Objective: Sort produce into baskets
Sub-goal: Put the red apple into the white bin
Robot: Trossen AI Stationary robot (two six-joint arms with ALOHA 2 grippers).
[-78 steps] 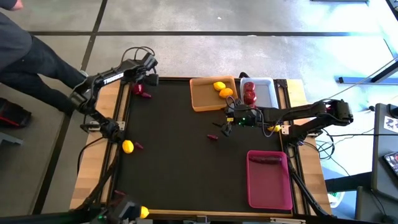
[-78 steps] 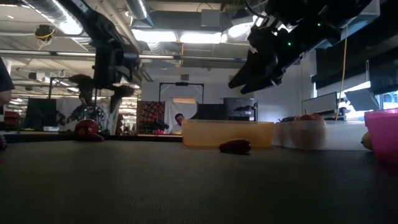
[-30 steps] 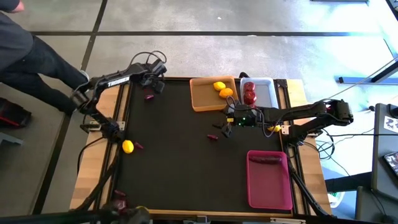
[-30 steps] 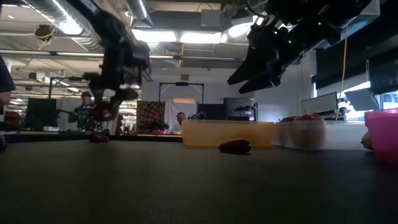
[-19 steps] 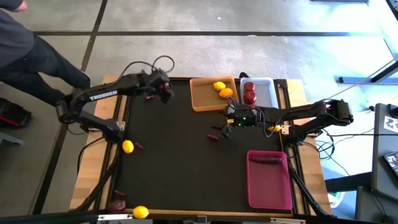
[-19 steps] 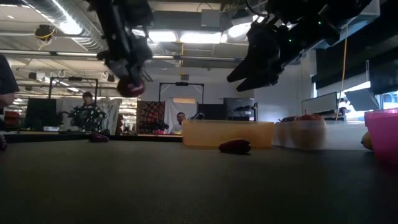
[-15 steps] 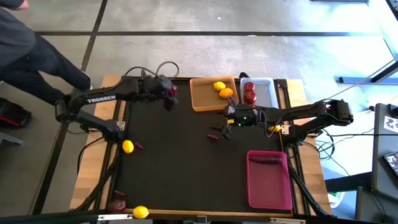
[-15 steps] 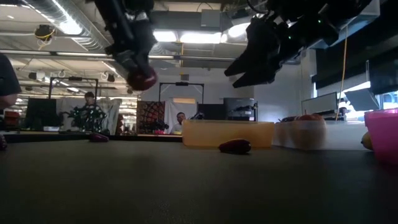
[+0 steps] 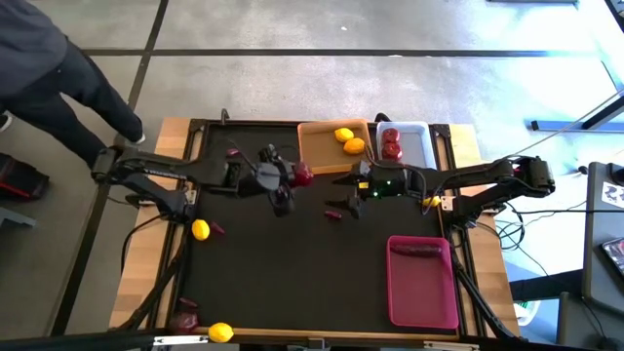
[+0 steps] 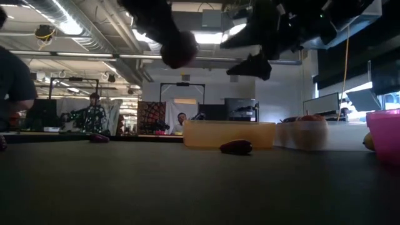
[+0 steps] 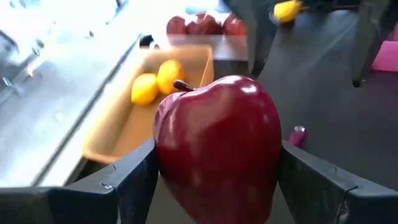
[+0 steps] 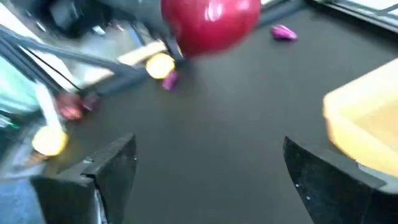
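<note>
**Red apple gripped above the worktop, just short of the orange basket**

Left pincer (image 9: 297, 176) clamped on a red apple (image 9: 303, 175), fingers (image 11: 118, 180) pressed to both sides of the fruit, stem up. Held clear of the black worktop (image 9: 273, 273), high in the low view. Just ahead of this pincer: the orange basket (image 9: 317, 156), two lemons (image 9: 343, 135) lying in its far corner. Beyond that, touching the orange one's side, the white basket (image 9: 417, 146) with red apples (image 9: 391, 144) inside.

Right pincer (image 9: 353, 197) hanging open and empty, facing the left one across a short gap, fingers (image 12: 106, 168) spread wide. Close under and beside it, a dark purple piece (image 9: 333, 214) on the worktop. Behind it, nearer the right arm's base, a yellow lemon (image 9: 427, 202) at the worktop's edge. Off to its side, toward the front corner, the magenta basket (image 9: 422, 288), one purple piece (image 9: 419, 250) lying at its near end.

Well behind the left pincer: a small purple piece (image 9: 233, 152) near the back edge, a lemon (image 9: 200, 230) with a purple bit touching it near the left rim, another lemon (image 9: 220, 331) and a dark red fruit (image 9: 185, 319) at the front corner.

Person in dark clothes (image 9: 49, 78) standing off the worktop's back-left corner.
</note>
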